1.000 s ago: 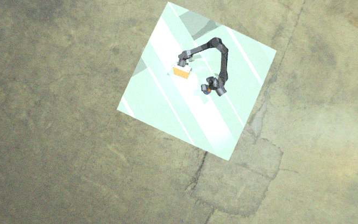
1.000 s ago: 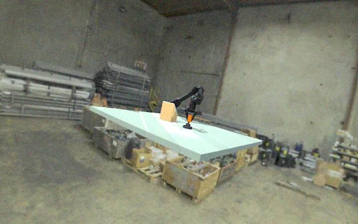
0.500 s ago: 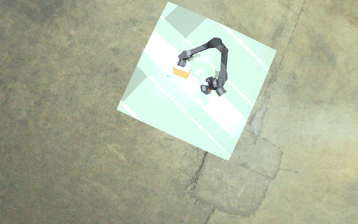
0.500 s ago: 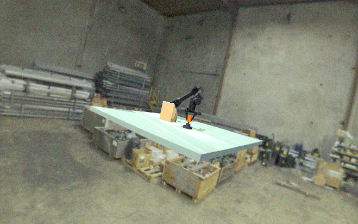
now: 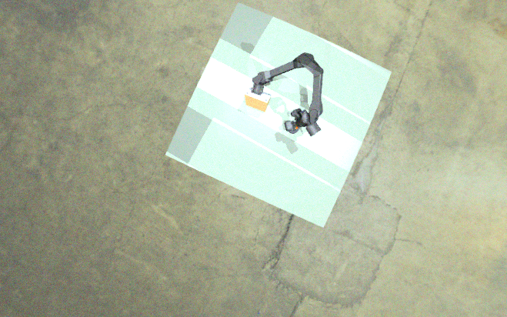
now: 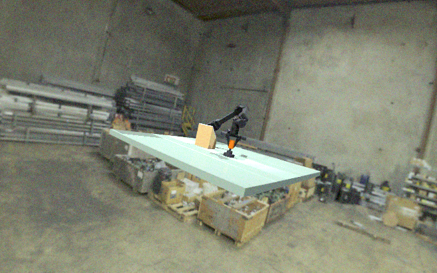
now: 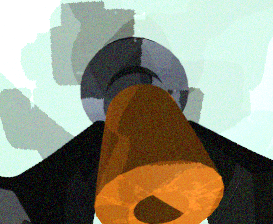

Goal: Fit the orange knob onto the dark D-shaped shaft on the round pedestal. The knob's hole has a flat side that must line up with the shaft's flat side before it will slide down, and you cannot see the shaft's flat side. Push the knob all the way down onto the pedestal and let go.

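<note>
The orange knob (image 5: 296, 127) (image 6: 231, 144) (image 7: 142, 135) is upright between the fingers of my gripper (image 6: 231, 140) (image 7: 144, 128), which is shut on it. In the wrist view the knob's top face shows a dark D-shaped hole. The dark round pedestal (image 6: 229, 154) (image 7: 169, 60) stands on the table below the knob. In the exterior view a short dark shaft part (image 6: 229, 150) shows between the knob's lower end and the pedestal's base, so the knob is not down on the base. Whether the shaft tip is inside the hole is hidden, as is its flat side.
An orange-tan block (image 5: 256, 103) (image 6: 205, 136) with a white top stands beside the arm's base on the pale green table (image 5: 263, 173) (image 6: 186, 157). The arm (image 5: 317, 90) (image 6: 227, 117) bends over from there to the pedestal. Shadows and white bands cross the table top.
</note>
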You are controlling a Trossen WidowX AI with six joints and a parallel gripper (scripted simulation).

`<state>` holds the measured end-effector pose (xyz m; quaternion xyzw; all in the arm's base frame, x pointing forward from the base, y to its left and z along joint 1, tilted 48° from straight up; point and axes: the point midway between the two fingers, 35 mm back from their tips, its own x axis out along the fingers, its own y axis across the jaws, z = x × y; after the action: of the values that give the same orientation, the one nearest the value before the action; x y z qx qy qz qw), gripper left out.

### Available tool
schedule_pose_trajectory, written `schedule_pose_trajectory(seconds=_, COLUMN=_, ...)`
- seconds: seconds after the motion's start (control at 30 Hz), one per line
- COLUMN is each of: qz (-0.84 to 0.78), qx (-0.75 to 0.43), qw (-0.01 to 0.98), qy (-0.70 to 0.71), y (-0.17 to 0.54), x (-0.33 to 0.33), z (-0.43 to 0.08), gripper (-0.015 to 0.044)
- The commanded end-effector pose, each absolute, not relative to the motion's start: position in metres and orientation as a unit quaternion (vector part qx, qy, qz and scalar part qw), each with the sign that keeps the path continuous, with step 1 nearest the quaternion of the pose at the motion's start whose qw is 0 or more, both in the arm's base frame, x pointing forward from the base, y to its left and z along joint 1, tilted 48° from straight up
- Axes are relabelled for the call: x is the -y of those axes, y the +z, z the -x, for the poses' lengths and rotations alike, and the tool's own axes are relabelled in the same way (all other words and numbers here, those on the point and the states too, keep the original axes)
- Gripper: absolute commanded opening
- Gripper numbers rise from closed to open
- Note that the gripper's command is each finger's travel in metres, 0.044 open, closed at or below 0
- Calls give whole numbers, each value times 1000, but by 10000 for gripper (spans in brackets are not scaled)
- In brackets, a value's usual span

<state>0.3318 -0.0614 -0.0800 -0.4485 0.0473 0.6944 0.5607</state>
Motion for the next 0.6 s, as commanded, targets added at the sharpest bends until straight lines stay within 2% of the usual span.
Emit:
schedule_pose_trajectory(seconds=0.0, qz=482, qx=-7, qw=535, qy=694, y=-78, x=64, z=-333, gripper=0)
schedule_pose_trajectory(seconds=0.57, qz=484, qx=-3, qw=533, qy=694, y=-82, x=60, z=-332, gripper=0)
